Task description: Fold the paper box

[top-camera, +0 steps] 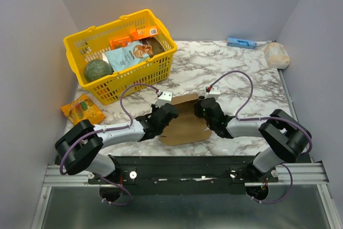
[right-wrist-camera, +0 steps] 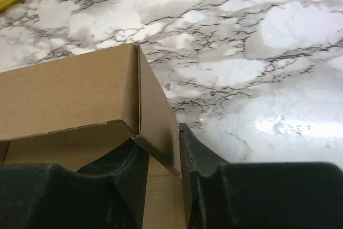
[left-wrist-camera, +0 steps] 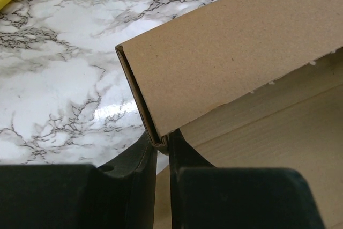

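Left pincer (left-wrist-camera: 162, 144) clamping box edge, right pincer (right-wrist-camera: 161, 142) still part open

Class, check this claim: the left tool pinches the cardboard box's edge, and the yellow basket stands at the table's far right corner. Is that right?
No. The left tool does pinch the box by its edge, but the basket stands at the far left corner, as the top view shows.

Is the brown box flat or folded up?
Partly folded: the paper box has one long wall and a side flap raised; its base lies flat.
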Motion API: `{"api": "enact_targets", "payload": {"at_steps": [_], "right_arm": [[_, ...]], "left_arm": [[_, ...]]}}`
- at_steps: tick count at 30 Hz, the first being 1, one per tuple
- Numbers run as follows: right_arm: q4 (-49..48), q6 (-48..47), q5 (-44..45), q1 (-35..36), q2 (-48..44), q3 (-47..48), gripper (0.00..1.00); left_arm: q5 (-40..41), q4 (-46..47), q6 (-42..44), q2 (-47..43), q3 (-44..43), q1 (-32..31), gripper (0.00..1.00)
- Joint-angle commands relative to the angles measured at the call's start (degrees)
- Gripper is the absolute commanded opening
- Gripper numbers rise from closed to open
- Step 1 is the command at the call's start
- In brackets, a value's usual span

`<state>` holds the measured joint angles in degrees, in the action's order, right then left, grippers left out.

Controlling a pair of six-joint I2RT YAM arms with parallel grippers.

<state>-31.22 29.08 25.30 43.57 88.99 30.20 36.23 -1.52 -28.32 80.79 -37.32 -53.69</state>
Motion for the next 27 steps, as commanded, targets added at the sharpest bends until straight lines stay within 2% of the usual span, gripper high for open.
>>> {"api": "enact_targets", "payload": {"at_steps": [1,4,9,14,18,27], "right_arm": [[6.69,4.66,11.88,-0.07,1.36,2.50,0.36],[8.72,7.65,13.97,-0.07,1.36,3.11,0.36],[18.65,13.62,18.82,-0.07,2.59,7.32,0.30],[19.62,17.15,18.91,-0.07,3.03,7.16,0.24],[22.08,19.61,21.45,-0.07,2.68,7.16,0.13],[28.32,22.42,25.59,-0.07,3.29,7.78,0.09]], "left_arm": [[-3.44,-1.29,-0.16,0.77,-0.65,-0.36,0.19],[-3.53,-1.12,-0.16,1.29,-0.82,-0.36,0.19],[-3.62,-0.68,-0.51,1.38,-0.65,-0.36,0.19],[-3.80,-0.50,-0.69,1.56,-0.91,-0.45,0.19],[-3.45,-0.50,-0.95,1.56,-0.65,-0.36,0.19],[-2.39,-1.38,-0.86,0.86,-1.44,0.16,0.15]]}}
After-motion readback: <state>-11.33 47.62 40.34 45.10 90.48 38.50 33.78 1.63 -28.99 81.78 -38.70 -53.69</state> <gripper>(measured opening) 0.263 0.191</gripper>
